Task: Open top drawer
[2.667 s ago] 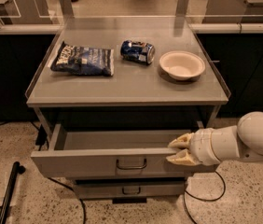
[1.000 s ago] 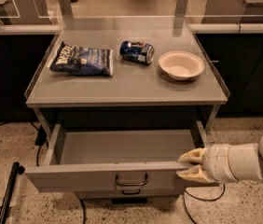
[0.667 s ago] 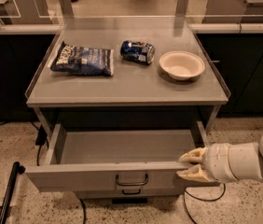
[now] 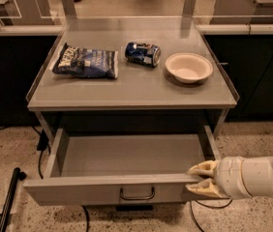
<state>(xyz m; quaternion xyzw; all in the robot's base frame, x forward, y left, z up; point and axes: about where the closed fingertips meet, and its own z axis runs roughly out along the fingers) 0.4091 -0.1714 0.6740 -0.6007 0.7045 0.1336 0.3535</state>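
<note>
The top drawer (image 4: 93, 191) of the grey metal cabinet stands pulled far out, showing its shallow grey tray (image 4: 127, 154). A small dark bracket handle (image 4: 137, 194) sits at the centre of its front. My gripper (image 4: 200, 179) comes in from the right and is at the right end of the drawer front. One cream finger lies over the top edge on the inside, the other against the outer face, so it is half open around the front panel. The lower drawers are hidden under the open one.
On the cabinet top (image 4: 131, 93) lie a dark blue chip bag (image 4: 85, 62), a blue can on its side (image 4: 143, 53) and a white bowl (image 4: 189, 66). A black pole (image 4: 8, 199) and cables lie on the floor at the left.
Since 2.7 s ago the drawer has come much further out with my gripper on its right front edge. Over the last second it has slid a little further out.
</note>
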